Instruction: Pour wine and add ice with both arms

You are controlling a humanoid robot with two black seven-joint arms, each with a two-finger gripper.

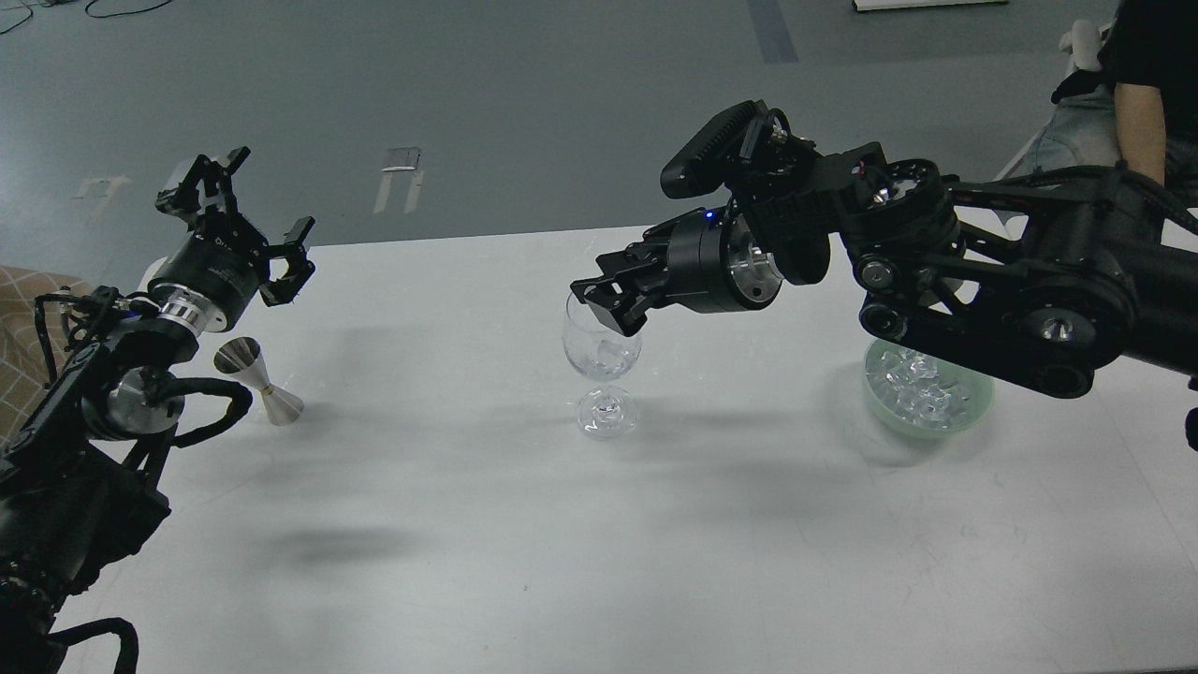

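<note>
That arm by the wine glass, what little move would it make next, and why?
Probably a swing back right toward the green bowl for more ice. The right gripper hangs at the wine glass's rim, and what looks like a clear cube lies inside the glass. The gripper is about half open.

R gripper [604,304] over rim of wine glass [601,370] at bench [487,524] centre, fingers half-open. Ice cube inside glass. Ice [922,388] heaped in green bowl [973,407], right. L gripper [245,220] spread wide, raised above steel jigger [257,379], left.
</note>
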